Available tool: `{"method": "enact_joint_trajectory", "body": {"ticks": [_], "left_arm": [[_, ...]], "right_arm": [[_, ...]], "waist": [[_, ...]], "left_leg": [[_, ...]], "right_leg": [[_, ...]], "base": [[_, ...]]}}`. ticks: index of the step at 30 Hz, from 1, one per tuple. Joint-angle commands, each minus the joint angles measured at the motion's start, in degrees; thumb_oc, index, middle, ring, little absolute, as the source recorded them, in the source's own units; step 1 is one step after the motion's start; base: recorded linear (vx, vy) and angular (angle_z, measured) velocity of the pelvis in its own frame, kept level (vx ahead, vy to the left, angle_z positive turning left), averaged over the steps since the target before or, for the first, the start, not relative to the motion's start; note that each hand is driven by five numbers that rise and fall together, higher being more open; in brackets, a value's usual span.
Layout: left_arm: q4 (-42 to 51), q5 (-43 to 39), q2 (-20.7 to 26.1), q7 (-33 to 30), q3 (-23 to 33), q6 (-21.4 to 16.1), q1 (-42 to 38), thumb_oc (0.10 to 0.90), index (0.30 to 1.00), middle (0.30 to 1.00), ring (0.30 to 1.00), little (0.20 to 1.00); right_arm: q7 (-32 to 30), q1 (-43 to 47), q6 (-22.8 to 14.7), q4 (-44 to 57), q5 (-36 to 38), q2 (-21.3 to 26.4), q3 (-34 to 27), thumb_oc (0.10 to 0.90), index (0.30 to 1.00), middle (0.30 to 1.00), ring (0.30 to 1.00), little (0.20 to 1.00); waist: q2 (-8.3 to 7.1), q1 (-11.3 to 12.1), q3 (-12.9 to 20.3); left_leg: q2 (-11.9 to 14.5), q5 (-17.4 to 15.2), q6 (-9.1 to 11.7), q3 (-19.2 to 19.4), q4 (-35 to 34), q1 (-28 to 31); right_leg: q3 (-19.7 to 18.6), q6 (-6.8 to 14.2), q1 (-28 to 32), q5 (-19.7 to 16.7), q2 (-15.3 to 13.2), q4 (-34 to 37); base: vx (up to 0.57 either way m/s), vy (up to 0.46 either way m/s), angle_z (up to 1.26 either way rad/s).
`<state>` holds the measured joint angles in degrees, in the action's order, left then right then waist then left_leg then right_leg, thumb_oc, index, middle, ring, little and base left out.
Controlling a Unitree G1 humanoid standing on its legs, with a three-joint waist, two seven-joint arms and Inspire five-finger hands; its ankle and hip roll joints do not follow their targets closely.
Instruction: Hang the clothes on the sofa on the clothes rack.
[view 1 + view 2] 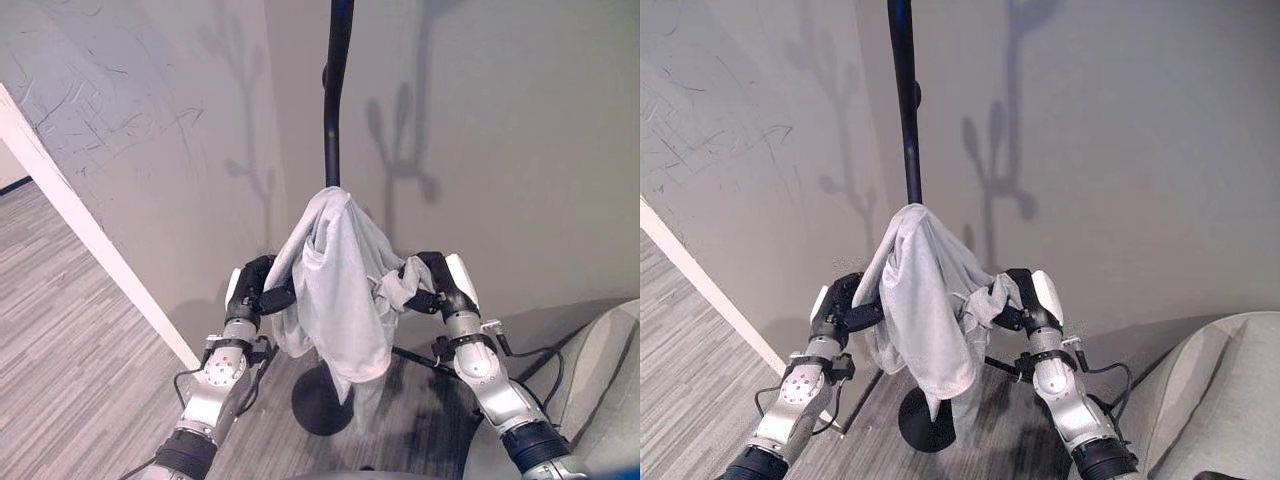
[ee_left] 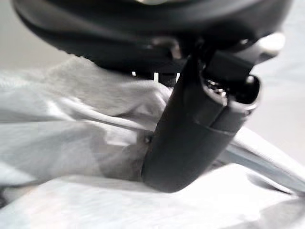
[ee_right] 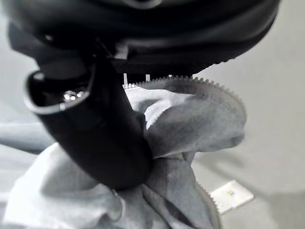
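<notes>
I saw left hand [image 1: 258,285] and right hand [image 1: 432,278], fingers of both clamped on grey garment [image 1: 335,285], draped over clothes rack [image 1: 333,120] pole; sofa [image 1: 600,380] at right.

1. The shirt [image 1: 335,285] is light grey, plain.
2. The clothes rack [image 1: 334,110] is black, pole and round base.
3. The wall [image 1: 500,130] is beige.
4. The floor [image 1: 70,330] has grey wood stripes.
5. The sofa [image 1: 600,390] is pale grey-green.
</notes>
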<state>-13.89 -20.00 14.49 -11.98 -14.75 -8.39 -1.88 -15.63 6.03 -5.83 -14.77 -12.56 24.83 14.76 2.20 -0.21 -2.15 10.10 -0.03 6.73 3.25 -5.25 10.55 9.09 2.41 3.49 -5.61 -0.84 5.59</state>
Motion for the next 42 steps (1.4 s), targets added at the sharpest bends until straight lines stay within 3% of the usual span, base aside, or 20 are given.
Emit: {"method": "enact_joint_trajectory", "body": {"ticks": [1, 8, 13, 15, 16, 17, 21, 22, 23, 24, 25, 26, 28, 30, 31, 33, 34, 35, 36, 42], "left_arm": [[-0.19, -2.30, 1.28, -0.16, 1.24, -3.42, -3.45, 0.800, 0.900, 0.900, 0.900, 0.900], [0.16, -10.21, 0.19, 0.46, 4.16, -3.31, -1.03, 0.800, 0.900, 0.900, 0.900, 0.900], [1.67, -12.32, 1.65, 4.62, 9.60, -1.71, 4.18, 0.800, 0.900, 0.900, 0.900, 0.900], [0.51, -13.48, 2.74, 7.49, 13.08, -1.24, 8.16, 0.800, 0.900, 0.900, 0.900, 0.900], [-1.78, -14.93, 4.80, 13.54, 17.30, -2.67, 12.40, 0.800, 0.900, 0.900, 0.900, 0.900], [-4.34, -14.12, 5.13, 14.52, 18.96, -3.58, 13.27, 0.800, 0.900, 0.900, 0.900, 0.900], [-14.92, -29.95, 0.65, 16.62, 26.97, -4.21, 12.26, 0.800, 0.900, 0.900, 0.900, 0.900], [-15.19, -30.19, 0.81, 16.88, 27.01, -4.29, 12.15, 0.800, 0.900, 0.900, 0.900, 0.900], [-21.42, -36.51, -1.03, 16.49, 30.53, -4.25, 11.41, 0.800, 0.900, 0.900, 0.900, 0.900], [-26.10, -36.99, -1.02, 16.00, 31.22, -4.01, 10.92, 0.800, 0.900, 0.900, 0.900, 0.900], [-35.92, -35.88, -1.24, 15.83, 30.94, -2.76, 10.21, 0.800, 0.900, 0.900, 0.900, 0.900], [-35.92, -35.88, -1.24, 15.83, 30.94, -2.76, 10.21, 0.800, 0.900, 0.900, 0.900, 0.900], [-50.54, -33.15, -3.08, 16.04, 30.04, -1.47, 7.97, 0.800, 0.900, 0.900, 0.900, 0.900], [-50.80, -33.19, -2.99, 16.20, 30.08, -1.53, 7.79, 0.800, 0.900, 0.900, 0.900, 0.900], [-54.73, -32.55, -3.83, 16.24, 29.77, -1.28, 7.51, 0.800, 0.900, 0.900, 0.900, 0.900], [-54.77, -32.56, -3.82, 16.27, 29.78, -1.29, 7.47, 0.800, 0.900, 0.900, 0.900, 0.900], [-57.91, -31.71, -4.70, 16.46, 28.59, -0.57, 7.36, 0.800, 0.900, 0.900, 0.900, 0.900], [-57.97, -31.72, -4.66, 16.49, 28.60, -0.58, 7.34, 0.800, 0.900, 0.900, 0.900, 0.900], [-59.09, -25.40, -6.42, 17.47, 21.94, -0.55, 7.88, 0.800, 0.900, 0.900, 0.900, 0.900], [-59.03, -21.30, -5.32, 18.30, 18.22, -0.45, 7.30, 0.800, 0.900, 0.900, 0.900, 0.900]], "right_arm": [[-1.39, 3.45, -3.39, 4.00, 3.36, 0.33, -2.63, 0.800, 0.900, 0.900, 0.900, 0.900], [-0.81, 1.11, -2.82, 6.00, 3.80, 0.51, -3.65, 0.800, 0.900, 0.900, 0.900, 0.900], [7.34, -4.76, -6.55, 12.87, 9.72, 4.66, -9.39, 0.800, 0.900, 0.900, 0.900, 0.900], [9.15, -7.72, -8.09, 13.65, 14.03, 5.10, -13.86, 0.800, 0.900, 0.900, 0.900, 0.900], [10.73, -10.33, -10.31, 13.64, 20.05, 3.54, -18.76, 0.800, 0.900, 0.900, 0.900, 0.900], [11.44, -11.45, -11.31, 13.61, 22.98, 2.32, -20.49, 0.800, 0.900, 0.900, 0.900, 0.900], [14.04, -14.92, -13.33, 11.68, 36.95, -4.22, -25.12, 0.800, 0.900, 0.900, 0.900, 0.900], [14.20, -14.90, -13.38, 11.62, 37.15, -4.21, -25.13, 0.800, 0.900, 0.900, 0.900, 0.900], [16.88, -15.43, -12.69, 8.61, 46.55, -7.75, -25.92, 0.800, 0.900, 0.900, 0.900, 0.900], [18.72, -15.19, -12.84, 4.96, 52.63, -9.31, -25.87, 0.800, 0.900, 0.900, 0.900, 0.900], [17.94, -14.11, -12.44, -4.49, 57.97, -10.76, -23.93, 0.800, 0.900, 0.900, 0.900, 0.900], [17.94, -14.11, -12.44, -4.49, 57.97, -10.76, -23.93, 0.800, 0.900, 0.900, 0.900, 0.900], [19.48, -11.82, -8.34, -20.01, 68.61, -15.22, -20.64, 0.800, 0.900, 0.900, 0.900, 0.900], [19.77, -11.64, -8.40, -20.31, 68.84, -15.14, -20.67, 0.800, 0.900, 0.900, 0.900, 0.900], [21.63, -11.79, -7.47, -22.25, 74.14, -17.98, -20.68, 0.800, 0.900, 0.900, 0.900, 0.900], [21.67, -11.76, -7.48, -22.29, 74.16, -17.98, -20.69, 0.800, 0.900, 0.900, 0.900, 0.900], [24.11, -11.85, -5.85, -25.47, 80.76, -20.88, -20.32, 0.800, 0.900, 0.900, 0.900, 0.900], [24.20, -11.81, -5.85, -25.58, 80.81, -20.88, -20.32, 0.800, 0.900, 0.900, 0.900, 0.900], [28.74, -10.45, -2.56, -29.02, 84.04, -20.42, -16.45, 0.800, 0.900, 0.900, 0.900, 0.900], [29.72, -8.57, 0.71, -35.65, 80.38, -16.88, -13.60, 0.800, 0.900, 0.900, 0.900, 0.900]], "waist": [[-1.84, 0.33, 1.86], [-1.51, 0.37, 1.66], [-1.67, -0.03, 1.44], [-1.70, -0.37, 1.17], [-1.81, -0.40, 0.60], [-1.88, -0.27, 0.55], [-2.40, -0.10, 0.36], [-2.44, -0.12, 0.32], [-2.67, -0.05, 0.53], [-2.79, -0.05, 0.54], [-2.82, 0.02, 0.65], [-2.82, 0.02, 0.65], [-2.62, 0.21, 0.43], [-2.64, 0.23, 0.33], [-2.57, 0.11, 0.38], [-2.58, 0.12, 0.35], [-2.60, -0.09, 0.18], [-2.55, -0.13, 0.34], [-2.46, -0.56, 0.21], [-3.00, -0.23, 0.27]], "left_leg": [[5.34, -0.95, 2.34, -1.13, 3.20, 0.75], [5.35, -1.16, 2.52, -1.05, 2.37, 0.66], [5.75, -0.87, 2.91, -0.79, 2.32, 0.29], [6.05, -0.90, 3.07, -0.53, 2.40, 0.22], [6.18, -1.06, 3.18, -0.36, 2.56, -0.04], [6.25, -1.12, 3.23, -0.30, 2.62, -0.09], [6.44, -1.36, 3.33, -0.18, 2.57, -0.26], [6.46, -1.38, 3.34, -0.18, 2.56, -0.22], [6.46, -1.51, 3.38, -0.03, 2.30, -0.07], [6.39, -1.59, 3.42, 0.05, 2.15, 0.11], [6.11, -1.68, 3.40, 0.18, 1.98, 0.32], [6.11, -1.68, 3.40, 0.18, 1.98, 0.32], [5.57, -1.95, 3.32, 0.31, 1.68, 0.71], [5.56, -1.97, 3.31, 0.34, 1.67, 0.77], [5.36, -2.04, 3.23, 0.35, 1.65, 0.90], [5.35, -2.04, 3.23, 0.36, 1.65, 0.92], [4.96, -1.77, 3.17, 0.50, 1.78, 0.95], [5.03, -2.06, 3.19, 0.50, 1.65, 1.08], [4.49, -2.28, 2.96, 0.85, 1.74, 1.38], [3.71, -2.26, 2.67, 0.84, 1.45, 1.29]], "right_leg": [[1.79, 3.81, 1.60, 4.90, -5.42, -0.59], [2.33, 3.83, 1.78, 4.95, -5.60, -0.59], [2.73, 3.91, 1.78, 5.00, -5.38, -0.59], [2.80, 3.97, 1.71, 5.05, -5.17, -0.59], [2.62, 4.02, 1.42, 4.99, -5.03, -0.59], [2.65, 4.07, 1.43, 5.00, -5.01, -0.59], [2.71, 4.11, 1.32, 5.15, -4.90, -0.59], [2.71, 4.12, 1.36, 5.17, -4.89, -0.59], [2.73, 4.15, 1.37, 5.28, -4.89, -0.59], [2.74, 4.16, 1.49, 5.33, -4.91, -0.59], [2.73, 4.17, 1.59, 5.15, -5.12, -0.59], [2.73, 4.17, 1.59, 5.15, -5.12, -0.59], [2.72, 4.29, 1.56, 4.81, -5.59, -0.63], [2.69, 4.30, 1.61, 4.83, -5.60, -0.63], [2.67, 4.42, 1.60, 4.76, -5.79, -0.68], [2.66, 4.42, 1.62, 4.76, -5.79, -0.68], [2.52, 4.40, 1.37, 4.21, -6.17, -0.94], [2.53, 4.52, 1.48, 4.52, -6.11, -0.88], [2.41, 4.66, 1.56, 4.15, -6.83, -1.15], [2.65, 5.06, 1.20, 3.64, -7.66, -1.40]], "base": [[0.00, 0.000, 0.00], [0.00, 0.001, 0.01], [0.00, 0.000, 0.06], [0.00, 0.000, 0.00], [-0.03, 0.014, -0.03], [-0.03, 0.014, -0.04], [-0.01, 0.003, -0.05], [0.00, 0.000, 0.00], [0.00, 0.000, 0.00], [0.00, 0.041, 0.06], [0.00, 0.038, 0.05], [-0.01, 0.055, 0.03], [-0.02, 0.063, -0.03], [0.00, 0.028, 0.02], [0.00, 0.000, 0.00], [0.00, 0.000, 0.00], [0.01, 0.031, -0.01], [-0.01, 0.100, 0.01], [-0.02, 0.096, 0.02], [-0.02, 0.040, 0.00]]}}
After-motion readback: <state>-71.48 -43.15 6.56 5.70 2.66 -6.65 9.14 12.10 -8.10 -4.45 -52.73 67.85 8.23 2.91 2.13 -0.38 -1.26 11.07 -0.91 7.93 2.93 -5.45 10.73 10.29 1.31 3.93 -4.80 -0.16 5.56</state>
